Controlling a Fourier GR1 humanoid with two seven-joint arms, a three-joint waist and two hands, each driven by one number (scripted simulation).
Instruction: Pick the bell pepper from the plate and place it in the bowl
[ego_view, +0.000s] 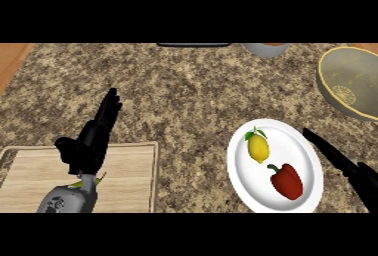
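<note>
Head view: speckled granite counter (184, 90) bears wooden cutting board (125, 175), white plate (244, 175), bowl (354, 70).

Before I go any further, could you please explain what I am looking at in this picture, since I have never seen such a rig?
This is a single view from the robot's head, looking steeply down at a speckled stone counter. The two dark shapes are its hands: the left hand rests open above a wooden cutting board, and the right hand reaches in beside a white plate, fingers straight. On the plate lie a red bell pepper and a yellow lemon. A bowl stands at the upper right. Neither hand holds anything yet; the pepper is meant to go into the bowl.
</note>
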